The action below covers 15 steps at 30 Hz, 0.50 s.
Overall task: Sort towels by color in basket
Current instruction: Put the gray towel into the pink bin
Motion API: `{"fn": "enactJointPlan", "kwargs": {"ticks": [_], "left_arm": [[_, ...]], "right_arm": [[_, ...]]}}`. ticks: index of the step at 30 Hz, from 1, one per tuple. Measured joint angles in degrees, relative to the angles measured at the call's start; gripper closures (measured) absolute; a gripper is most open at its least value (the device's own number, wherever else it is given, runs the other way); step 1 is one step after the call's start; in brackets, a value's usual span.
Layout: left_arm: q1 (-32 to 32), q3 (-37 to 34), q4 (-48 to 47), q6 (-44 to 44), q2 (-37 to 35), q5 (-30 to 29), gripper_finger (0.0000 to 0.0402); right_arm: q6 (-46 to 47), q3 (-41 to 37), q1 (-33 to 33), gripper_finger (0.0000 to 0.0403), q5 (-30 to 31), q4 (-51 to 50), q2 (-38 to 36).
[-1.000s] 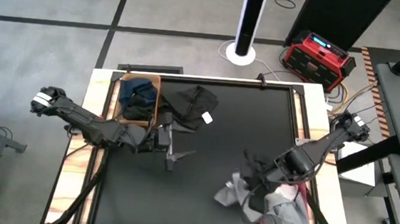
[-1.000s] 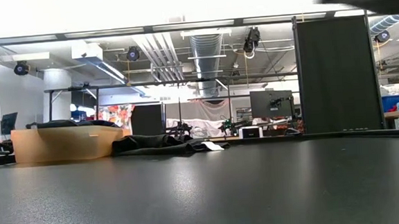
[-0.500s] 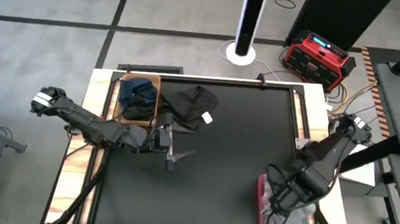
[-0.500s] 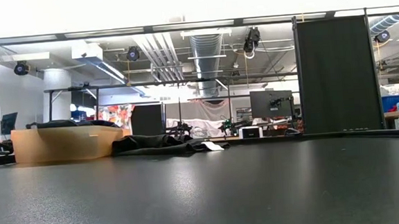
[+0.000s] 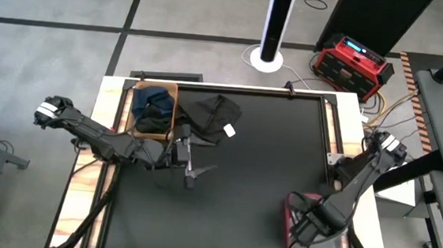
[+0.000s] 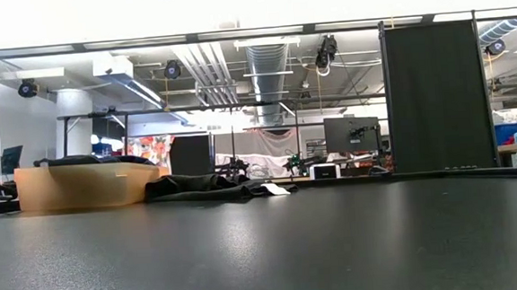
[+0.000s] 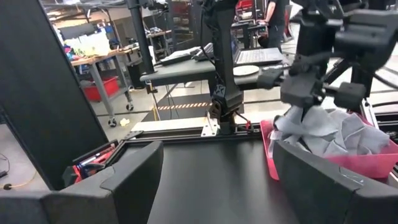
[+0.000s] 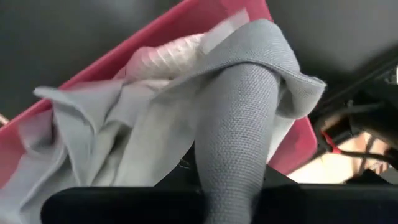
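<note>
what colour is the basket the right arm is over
Pink-red basket, clearest in the right wrist view.

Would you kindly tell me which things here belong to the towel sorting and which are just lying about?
Job:
- grey towel in the shut right gripper
- pink basket
- tan basket of dark towels
- black towel on the table
- open left gripper

Lying about:
- red box
- white pole

Two dark, near-black jointed arms, matte finish, chunky rounded joint housings. Left arm point(image 5: 98, 136) has white band near outer end, same on right arm point(image 5: 360, 171) up by its top joint. Left arm's two wide black flat-faced fingers point(image 7: 134, 174), angular edges, pretty blocky tbh. Thin black cables trailing off wrist.
</note>
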Motion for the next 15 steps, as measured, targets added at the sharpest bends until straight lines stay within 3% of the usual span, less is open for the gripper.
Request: {"fn": "enactJointPlan", "kwargs": {"ticks": [15], "left_arm": [[0.00, -0.11, -0.39, -0.02, 0.00, 0.00, 0.0114]], "right_arm": [[-3.71, -2.64, 0.00, 0.0390, 5.46, 5.87, 5.89]]}}
